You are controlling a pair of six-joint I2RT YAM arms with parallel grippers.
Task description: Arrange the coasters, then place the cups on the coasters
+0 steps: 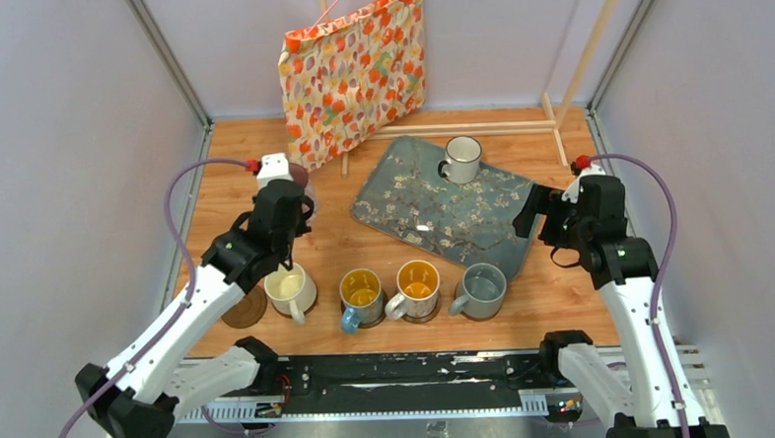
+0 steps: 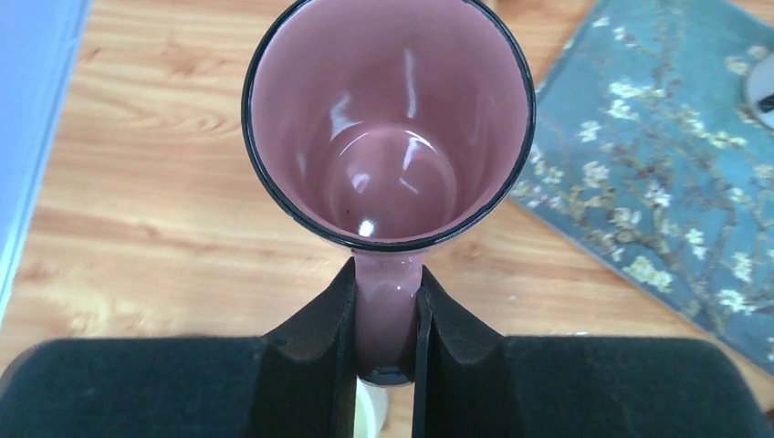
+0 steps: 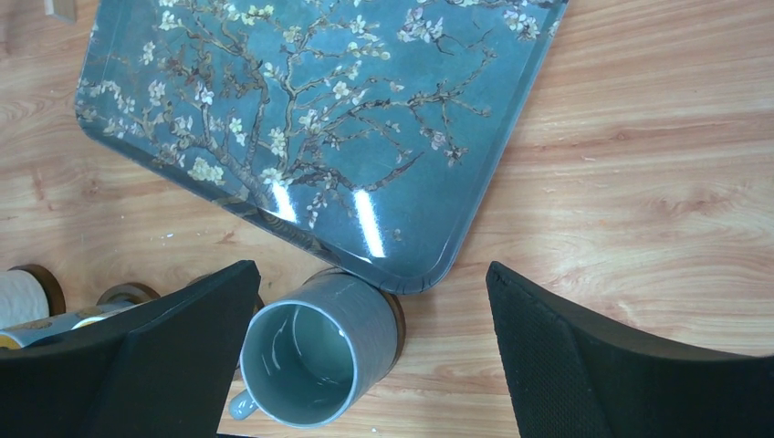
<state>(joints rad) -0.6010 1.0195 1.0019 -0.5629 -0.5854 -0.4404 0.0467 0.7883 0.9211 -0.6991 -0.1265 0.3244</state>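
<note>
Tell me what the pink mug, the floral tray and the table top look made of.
The pink mug: glazed ceramic or enamel, glossy; sharp reflections inside, dark rim. The tray: probably plastic or lacquered, printed surface with bright glare streaks. The table top: wood or wood-look laminate, visible grain.

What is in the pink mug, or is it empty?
Empty: the left wrist view looks straight into the pink mug and shows only its bare, shiny bottom. The left gripper is shut on its handle.
</note>
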